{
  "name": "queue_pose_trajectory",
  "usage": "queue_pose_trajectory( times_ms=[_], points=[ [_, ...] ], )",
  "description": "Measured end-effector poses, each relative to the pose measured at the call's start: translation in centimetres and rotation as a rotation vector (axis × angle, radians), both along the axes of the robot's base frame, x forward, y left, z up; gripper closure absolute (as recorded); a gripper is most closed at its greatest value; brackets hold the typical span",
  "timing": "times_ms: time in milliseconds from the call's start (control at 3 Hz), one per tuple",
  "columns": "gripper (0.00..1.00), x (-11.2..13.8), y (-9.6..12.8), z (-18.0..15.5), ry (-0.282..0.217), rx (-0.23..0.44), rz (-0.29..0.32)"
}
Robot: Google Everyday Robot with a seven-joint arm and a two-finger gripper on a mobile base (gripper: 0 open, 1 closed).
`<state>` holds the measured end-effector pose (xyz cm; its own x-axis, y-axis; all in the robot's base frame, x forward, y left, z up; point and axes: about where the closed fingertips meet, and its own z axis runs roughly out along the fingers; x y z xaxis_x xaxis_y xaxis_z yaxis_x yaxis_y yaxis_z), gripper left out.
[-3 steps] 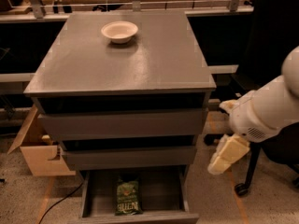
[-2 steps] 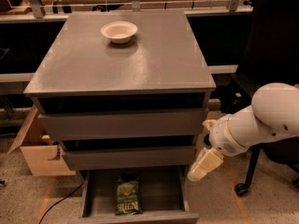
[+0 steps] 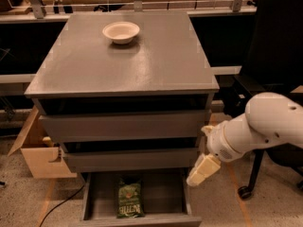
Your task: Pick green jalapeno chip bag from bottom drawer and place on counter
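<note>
The green jalapeno chip bag (image 3: 129, 198) lies flat in the open bottom drawer (image 3: 163, 197), left of the drawer's middle. The counter (image 3: 156, 60) is the grey top of the cabinet above. My gripper (image 3: 202, 170) hangs at the end of the white arm, just right of the cabinet at the height of the drawer's right rim. It is above and to the right of the bag and apart from it. It holds nothing.
A white bowl (image 3: 121, 32) stands at the back middle of the counter. Two slimmer grey drawers (image 3: 128, 124) sit above the open one. A cardboard box (image 3: 40, 157) stands on the floor at the left. A black office chair (image 3: 277, 79) stands at the right.
My arm has moved left and down, bringing the gripper from beside the cabinet's right side towards the open drawer's right rim. The bag and bowl have not moved.
</note>
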<state>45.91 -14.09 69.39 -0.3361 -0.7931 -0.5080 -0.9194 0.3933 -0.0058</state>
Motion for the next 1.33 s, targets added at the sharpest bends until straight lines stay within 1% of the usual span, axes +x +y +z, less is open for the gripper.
queue_pose_trajectory(
  times_ms=[333, 667, 1000, 1333],
  points=[
    [0.0, 1.0, 0.1, -5.9, 0.037, 0.069, -0.015],
    [0.0, 1.8, 0.8, -11.5, 0.087, 0.145, -0.008],
    [0.0, 2.0, 2.1, -16.4, 0.135, 0.21, 0.002],
    [0.0, 2.4, 3.8, -21.0, 0.189, 0.254, 0.023]
  ],
)
